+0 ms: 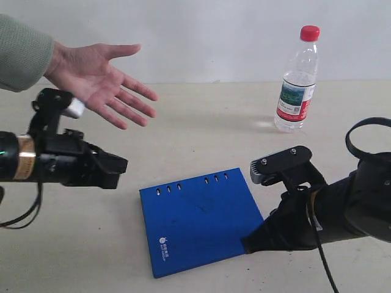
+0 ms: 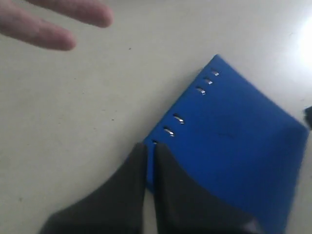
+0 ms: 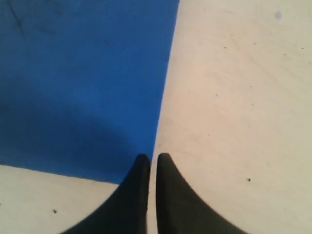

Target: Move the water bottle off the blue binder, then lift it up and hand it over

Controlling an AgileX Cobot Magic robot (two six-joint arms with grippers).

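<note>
Where the scene starts on the left, a person's open hand (image 1: 101, 76), palm up with fingers spread and a grey-green sleeve (image 1: 21, 52) at the wrist, hangs above and just behind the left claw (image 1: 121, 166). That claw is pinched together, its dark fingers (image 2: 185, 195) meeting with nothing between them. It is raised over the worktop (image 1: 201, 128), and in the left wrist view its tips line up with the slotted edge of the blue binder (image 1: 198, 220), near a corner; I cannot tell whether they touch.

The binder lies flat and closed on the worktop between the two claws, with six small slots along its far edge and a small white logo near its front left corner.

The right claw (image 1: 246, 244) is also closed tight and holds nothing. It sits low at the binder's front right corner. In the right wrist view its tips meet right at the binder's edge, with blue cover to one side and bare worktop to the other.

The water bottle (image 1: 297, 82) stands upright on the worktop, off the binder, well beyond the right claw, with its red cap on.

The worktop is pale beige and matte, with a few dark specks and a soft glare beside the bottle's base. A plain grey-white wall (image 1: 214, 36) runs across the back.
</note>
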